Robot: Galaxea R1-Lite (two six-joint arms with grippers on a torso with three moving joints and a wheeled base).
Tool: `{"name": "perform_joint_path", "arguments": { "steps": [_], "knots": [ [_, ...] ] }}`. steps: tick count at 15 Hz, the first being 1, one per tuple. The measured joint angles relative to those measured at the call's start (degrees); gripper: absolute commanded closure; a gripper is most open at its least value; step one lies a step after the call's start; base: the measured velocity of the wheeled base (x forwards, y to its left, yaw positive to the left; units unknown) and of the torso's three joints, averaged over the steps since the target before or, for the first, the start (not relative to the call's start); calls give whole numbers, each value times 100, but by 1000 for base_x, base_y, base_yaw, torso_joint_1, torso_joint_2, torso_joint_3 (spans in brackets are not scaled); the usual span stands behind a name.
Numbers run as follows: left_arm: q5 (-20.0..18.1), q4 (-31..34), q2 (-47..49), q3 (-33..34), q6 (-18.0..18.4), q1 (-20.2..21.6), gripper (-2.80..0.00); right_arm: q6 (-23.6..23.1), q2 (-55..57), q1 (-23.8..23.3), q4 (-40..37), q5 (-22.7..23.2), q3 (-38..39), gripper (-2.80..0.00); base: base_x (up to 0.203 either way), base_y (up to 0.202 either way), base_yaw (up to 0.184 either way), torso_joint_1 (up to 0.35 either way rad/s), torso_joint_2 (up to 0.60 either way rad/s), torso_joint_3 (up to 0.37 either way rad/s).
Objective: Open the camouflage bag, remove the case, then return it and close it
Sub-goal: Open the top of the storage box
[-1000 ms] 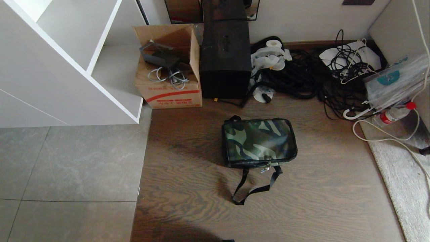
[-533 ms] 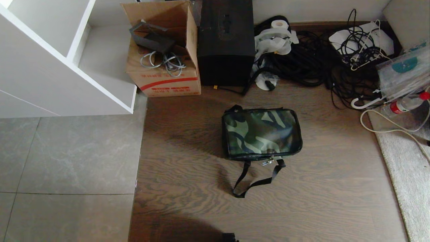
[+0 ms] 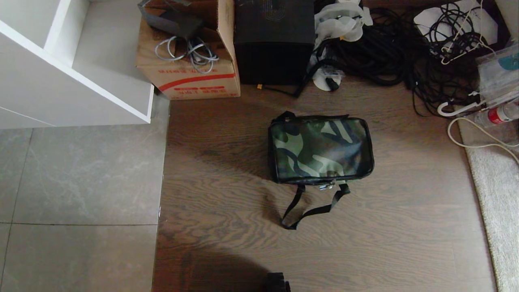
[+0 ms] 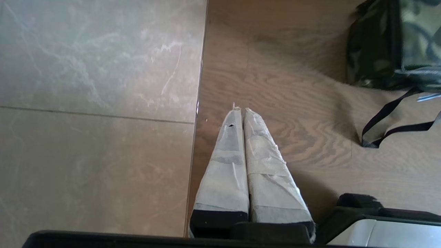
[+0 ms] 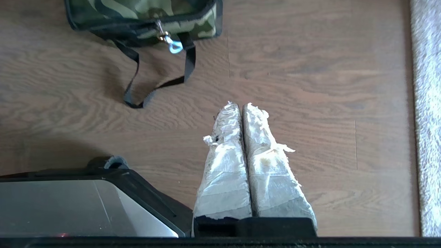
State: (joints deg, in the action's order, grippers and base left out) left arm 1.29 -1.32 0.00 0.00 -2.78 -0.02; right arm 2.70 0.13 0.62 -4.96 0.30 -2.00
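The camouflage bag [image 3: 320,149] lies closed on the wood floor at the middle of the head view, its black strap [image 3: 312,207] looping toward me and a silver zipper pull [image 3: 326,186] at its near edge. The case is in plain view. Neither arm shows in the head view. My left gripper [image 4: 240,109] is shut and empty over the floor, with the bag [image 4: 396,44] off to one side. My right gripper [image 5: 240,104] is shut and empty too, apart from the bag [image 5: 144,13] and its strap [image 5: 155,86].
A red-striped cardboard box [image 3: 188,61] with cables and a tall black box [image 3: 273,40] stand behind the bag. Tangled black cables [image 3: 405,52] fill the back right. A white shelf unit [image 3: 73,69] is at the left, a grey rug [image 3: 494,194] at the right.
The whole head view has shifted: the camera has tilted further down, so the bag and boxes sit higher and nearer in the picture. The bag itself has not moved on the floor.
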Motion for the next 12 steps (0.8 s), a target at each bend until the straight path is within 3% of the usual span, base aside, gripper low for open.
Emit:
{"name": "perform_joint_path", "arguments": {
  "steps": [7, 12],
  "knots": [
    [-6, 1, 0, 0, 2, 0, 0, 2, 2, 4, 0, 0, 0, 0, 0, 0, 0, 3, 3, -195],
    [-11, -4, 0, 0, 25, -2, 0, 2, 2, 4, -2, 2, 0, 0, 0, 0, 0, 2, -1, -44]
  ]
}}
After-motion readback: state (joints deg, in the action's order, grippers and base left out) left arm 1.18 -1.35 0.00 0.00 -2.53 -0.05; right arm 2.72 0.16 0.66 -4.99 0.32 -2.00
